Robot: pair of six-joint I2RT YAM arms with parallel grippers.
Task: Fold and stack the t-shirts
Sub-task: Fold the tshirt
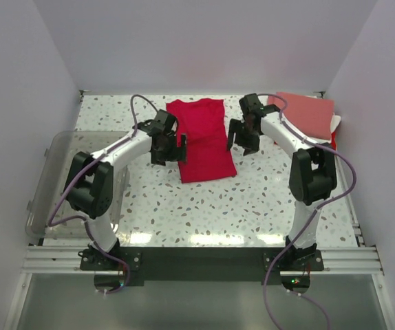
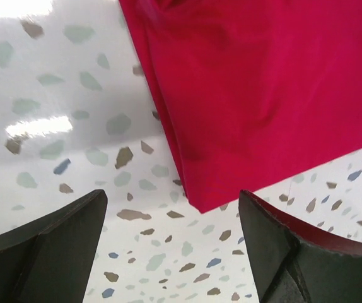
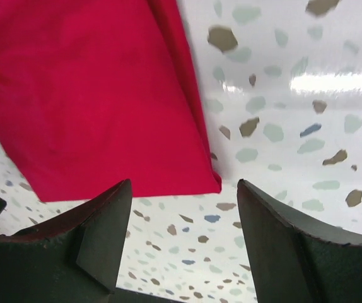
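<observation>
- Two end effectors flank the crimson shirt at mid-table. The left end effector is just off its left edge and the right end effector just off its right edge.
- Both are released. In each wrist view we see the jaws standing wide apart, with only table and a shirt corner between them.
- Open table stretches from the shirt's near hem to the arm bases. White walls close off the left, far and right sides.
- The shirt's long sides run straight and spread slightly toward the near hem. Its near-left corner shows in the left wrist view and its near-right corner in the right wrist view, and both lie flat.
- A stack of folded shirts sits in the far right corner, well apart from the crimson shirt and just behind the right arm.
- The shirt is soft, matte cloth with shallow wrinkles. The table is glossy white, flecked with grey, brown and blue, and it mirrors the lights.
- A clear plastic bin with rounded corners sits at the table's left edge, under the left arm's elbow.
- We count one crimson shirt laid out and one bin. There is one stack showing three layers: salmon-pink on top, with a white edge and a red edge below.
</observation>
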